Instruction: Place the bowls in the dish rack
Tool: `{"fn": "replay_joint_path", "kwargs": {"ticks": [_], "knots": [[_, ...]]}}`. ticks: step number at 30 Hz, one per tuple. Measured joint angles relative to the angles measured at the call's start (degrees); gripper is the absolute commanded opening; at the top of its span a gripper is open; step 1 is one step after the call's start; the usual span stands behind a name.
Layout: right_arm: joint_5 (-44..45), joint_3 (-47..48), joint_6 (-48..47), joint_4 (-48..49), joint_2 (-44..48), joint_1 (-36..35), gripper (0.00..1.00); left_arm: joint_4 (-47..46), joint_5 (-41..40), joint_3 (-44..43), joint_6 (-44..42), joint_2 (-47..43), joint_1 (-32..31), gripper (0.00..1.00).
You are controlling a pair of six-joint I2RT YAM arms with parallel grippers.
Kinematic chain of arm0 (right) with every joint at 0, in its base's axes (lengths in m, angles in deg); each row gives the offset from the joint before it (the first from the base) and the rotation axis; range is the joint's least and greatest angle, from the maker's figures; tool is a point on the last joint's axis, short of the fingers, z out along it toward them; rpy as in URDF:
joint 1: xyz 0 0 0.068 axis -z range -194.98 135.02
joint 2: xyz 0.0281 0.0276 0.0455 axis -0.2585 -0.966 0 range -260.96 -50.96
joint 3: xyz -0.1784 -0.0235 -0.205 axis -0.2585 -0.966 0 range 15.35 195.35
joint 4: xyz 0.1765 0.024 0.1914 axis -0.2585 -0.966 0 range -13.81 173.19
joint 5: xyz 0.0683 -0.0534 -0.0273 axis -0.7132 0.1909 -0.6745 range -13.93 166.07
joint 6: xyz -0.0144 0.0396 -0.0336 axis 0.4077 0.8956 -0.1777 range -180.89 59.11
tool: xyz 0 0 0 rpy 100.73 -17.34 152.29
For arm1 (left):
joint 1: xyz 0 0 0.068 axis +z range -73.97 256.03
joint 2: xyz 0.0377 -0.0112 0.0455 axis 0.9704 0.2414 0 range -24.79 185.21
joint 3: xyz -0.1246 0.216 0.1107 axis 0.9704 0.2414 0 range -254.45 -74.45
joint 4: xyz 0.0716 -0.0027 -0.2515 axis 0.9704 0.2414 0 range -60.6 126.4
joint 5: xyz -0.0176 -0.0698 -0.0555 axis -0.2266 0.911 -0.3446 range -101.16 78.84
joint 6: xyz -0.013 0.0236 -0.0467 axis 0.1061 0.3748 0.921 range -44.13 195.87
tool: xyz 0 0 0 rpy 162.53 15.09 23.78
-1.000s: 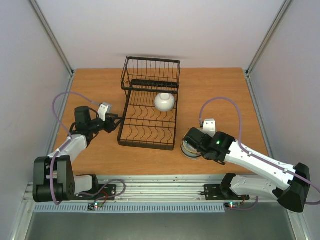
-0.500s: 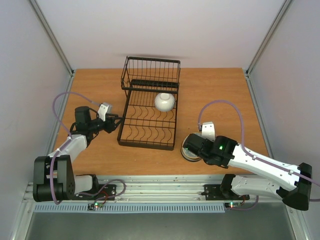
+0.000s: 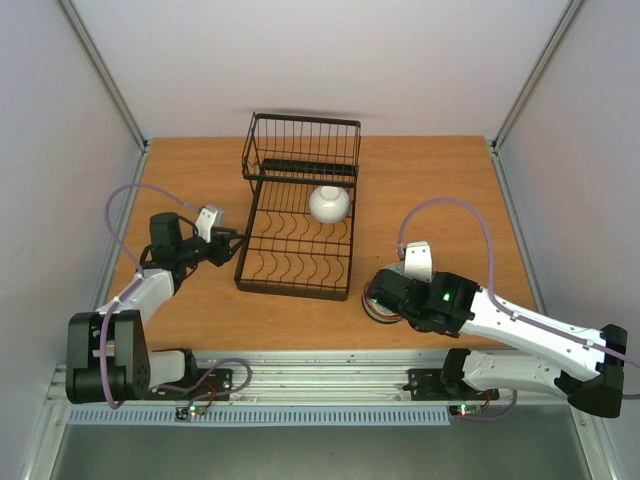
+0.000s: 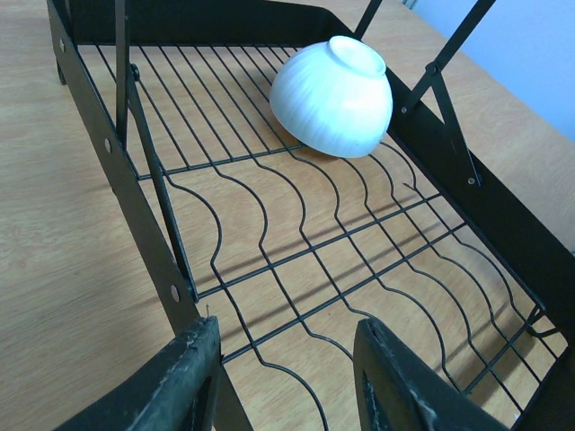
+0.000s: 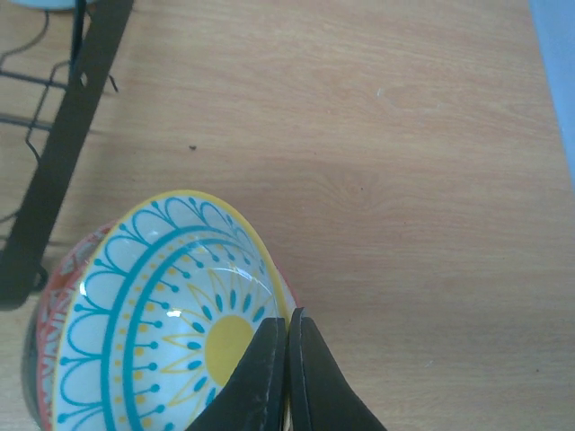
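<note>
We have a wooden bench [image 3: 450, 180] with the black wire dish rack [image 3: 293, 291] sitting mid-bench, long side running away from the arms and the taller basket section at the far end.

The left arm [image 3: 150, 285] reaches in from the near left. The right arm [image 3: 500, 315] lies low across the near right, its wrist bent over the bench just beside the rack's near right corner.

One plain white bowl [image 3: 329, 203] is in the rack, upside down and tilted on the slot wires by the right-hand rail, close to the basket end. The left wrist view shows the same white bowl [image 4: 332, 97] with its foot ring up. The other slots we can see hold nothing.

Outside the rack, in the right wrist view, a blue-and-white bowl [image 5: 171, 305] with a yellow centre and yellow rim is held tilted above a pink-red patterned bowl [image 5: 61, 289]. Only the pink-red one is on the bench just right of the rack's black rail [image 5: 63, 153]. From above the right arm mostly hides these bowls.

The left tool [image 4: 287, 328] is part open and holds nothing. Its tips are at the rack's left rail [image 4: 135, 206]; we cannot tell if they touch it.

The right tool [image 5: 287, 316] is pinched nearly closed, and the blue-and-white bowl's rim runs in between its fingers [image 5: 268, 368].
</note>
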Motion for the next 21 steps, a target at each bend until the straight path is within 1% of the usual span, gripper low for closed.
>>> {"fn": "replay_joint_path", "kwargs": {"ticks": [5, 12, 21], "knots": [[1.46, 2.4, -1.25, -0.07, 1.05, -0.17, 0.01, 0.0, 0.09, 0.0, 0.0, -0.02, 0.0, 0.43], [2.99, 4.57, -6.01, 2.21, 1.29, -0.17, 0.01, 0.02, 0.33, 0.0, 0.0, -0.26, 0.0, 0.43], [3.02, 8.98, -15.45, 11.23, -1.81, -0.17, 0.01, 0.13, 1.33, 0.0, -0.02, -1.92, 0.0, 0.43]]}}
